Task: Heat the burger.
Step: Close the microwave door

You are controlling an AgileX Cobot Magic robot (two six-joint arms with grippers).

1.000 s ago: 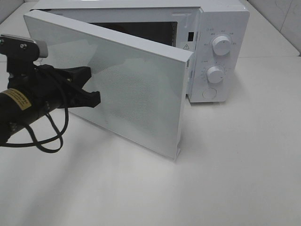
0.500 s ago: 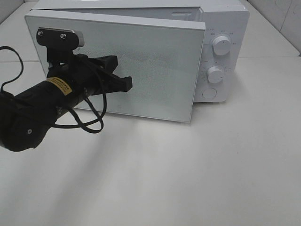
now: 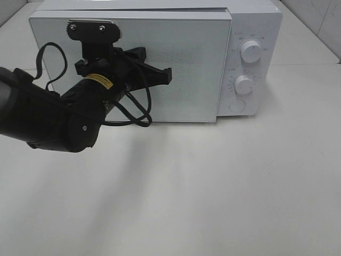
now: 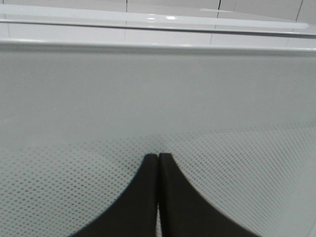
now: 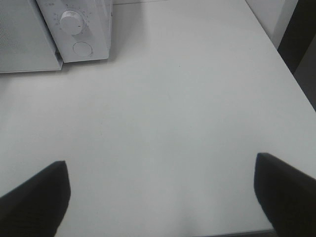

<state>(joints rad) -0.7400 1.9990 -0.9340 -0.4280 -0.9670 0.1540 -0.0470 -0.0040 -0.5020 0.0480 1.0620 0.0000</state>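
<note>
white table (image 3: 224,186) carries white microwave (image 3: 256,32), door nearly closed.

Microwave (image 3: 266,21) inside behind door (image 3: 192,69); dial marks (image 3: 252,37) prob. too small.

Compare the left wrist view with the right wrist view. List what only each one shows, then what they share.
Left wrist only: the shut left gripper, close up to the dotted window. Right wrist only: the open right gripper, a dial, the round button and the table. Shared: the white microwave door.
</note>
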